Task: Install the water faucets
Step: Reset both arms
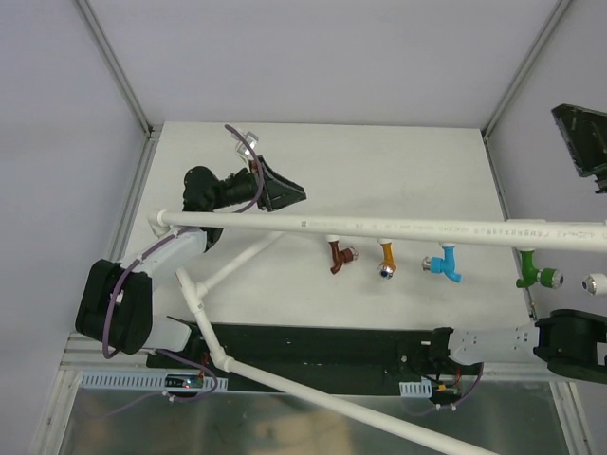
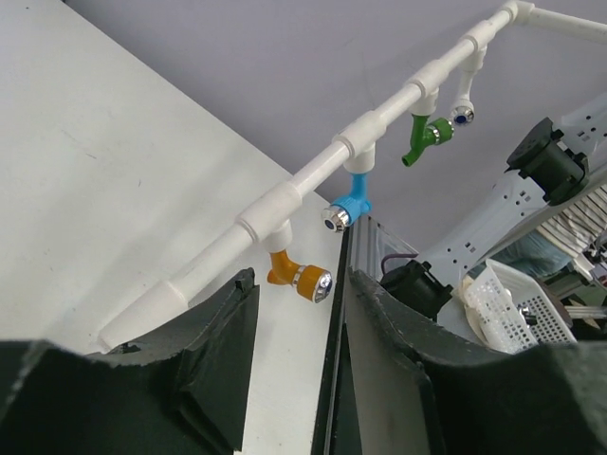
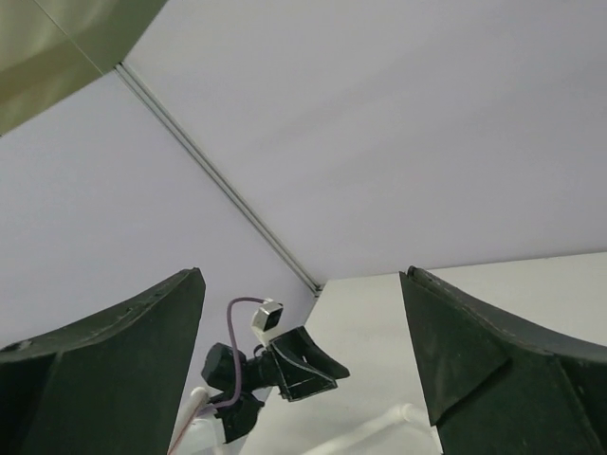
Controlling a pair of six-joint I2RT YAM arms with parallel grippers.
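Observation:
Four faucets hang from tee joints under the long white pipe (image 1: 379, 225): brown (image 1: 338, 255), orange (image 1: 387, 259), blue (image 1: 444, 264) and green (image 1: 536, 274). My left gripper (image 1: 285, 190) is open and empty, just behind the pipe near its left end. In the left wrist view its fingers (image 2: 218, 332) frame the orange faucet (image 2: 299, 276), with the blue (image 2: 350, 207) and green (image 2: 426, 137) ones farther along; the brown one is hidden there. My right gripper (image 1: 569, 140) is open and empty, raised at the far right. The right wrist view shows no faucet.
A silver-capped white fitting (image 1: 595, 282) hangs at the pipe's right end. A second white pipe with elbow joints (image 1: 204, 313) runs diagonally over the table's near edge. A black strip (image 1: 313, 346) lies along the table's near edge. A white basket (image 2: 507, 303) sits off the table.

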